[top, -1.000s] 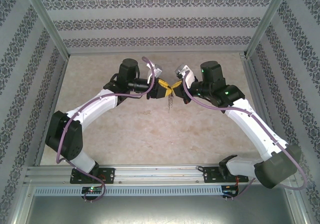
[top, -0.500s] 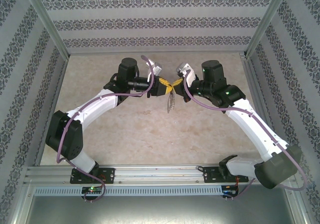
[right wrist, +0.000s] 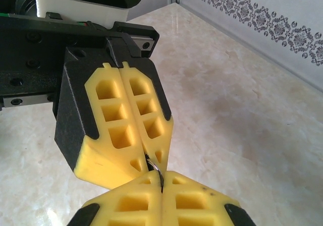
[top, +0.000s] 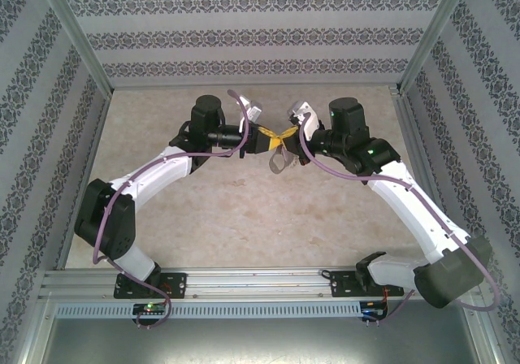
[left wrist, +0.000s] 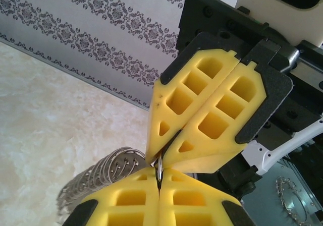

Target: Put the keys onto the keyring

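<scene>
Left gripper (left wrist: 159,188) and right gripper (left wrist: 169,153) meet tip to tip above the table (top: 244,218), each with its yellow pads (right wrist: 101,160) pressed tight together on a thin wire of the keyring (left wrist: 158,169); most of that loop is hidden between the pads; a curl of chain links (left wrist: 103,175) hangs blurred beside them; the key cannot be picked out

Shiny grey metal keyring (left wrist: 158,169). Matt yellow plastic jaws. Glossy marbled stone-look table (right wrist: 242,110). Matt printed paper wall (left wrist: 101,34).
</scene>
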`<state>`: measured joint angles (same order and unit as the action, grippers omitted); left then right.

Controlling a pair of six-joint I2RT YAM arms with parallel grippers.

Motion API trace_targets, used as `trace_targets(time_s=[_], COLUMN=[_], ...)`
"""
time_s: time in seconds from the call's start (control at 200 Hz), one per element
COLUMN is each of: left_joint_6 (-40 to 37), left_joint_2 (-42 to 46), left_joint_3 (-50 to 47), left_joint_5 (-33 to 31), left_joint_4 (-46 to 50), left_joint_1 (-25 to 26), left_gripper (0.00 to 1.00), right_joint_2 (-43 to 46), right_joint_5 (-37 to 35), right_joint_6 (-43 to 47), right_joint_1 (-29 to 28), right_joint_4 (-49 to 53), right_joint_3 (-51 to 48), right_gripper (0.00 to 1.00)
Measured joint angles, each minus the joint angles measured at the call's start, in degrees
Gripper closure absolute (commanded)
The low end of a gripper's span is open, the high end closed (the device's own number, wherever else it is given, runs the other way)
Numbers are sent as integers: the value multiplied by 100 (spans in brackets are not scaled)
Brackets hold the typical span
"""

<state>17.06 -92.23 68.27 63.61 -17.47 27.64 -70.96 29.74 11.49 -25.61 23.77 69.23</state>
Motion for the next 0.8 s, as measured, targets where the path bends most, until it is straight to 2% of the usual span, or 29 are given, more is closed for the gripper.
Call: trace_targets(time_s=[0.12, 0.275, 0.525, 0.65, 0.799], left_joint_6=[9, -4, 153, 269, 295], left_joint_2=[2, 2, 48, 118, 247], left_joint_3=[-15, -42, -208, -232, -354], left_joint_5=[-20, -184, -424, -568, -715], left_joint_4=[-103, -162, -415, -481, -487], left_joint_1=[9, 13, 13, 13, 15], left_gripper=[100, 100, 100, 100, 100], right_joint_2=[118, 765, 1742, 1829, 1829], right_joint_5=[-50, -85, -796, -1071, -1368], right_joint_6=[-223, -807, -1727, -2031, -2181], right_joint_1=[157, 490, 623, 426, -22], right_joint_4=[-284, -957, -2507, -3036, -3405], right_joint_3=[-201, -931, -2503, -3143, -3453], right_gripper=[60, 53, 42, 39, 38])
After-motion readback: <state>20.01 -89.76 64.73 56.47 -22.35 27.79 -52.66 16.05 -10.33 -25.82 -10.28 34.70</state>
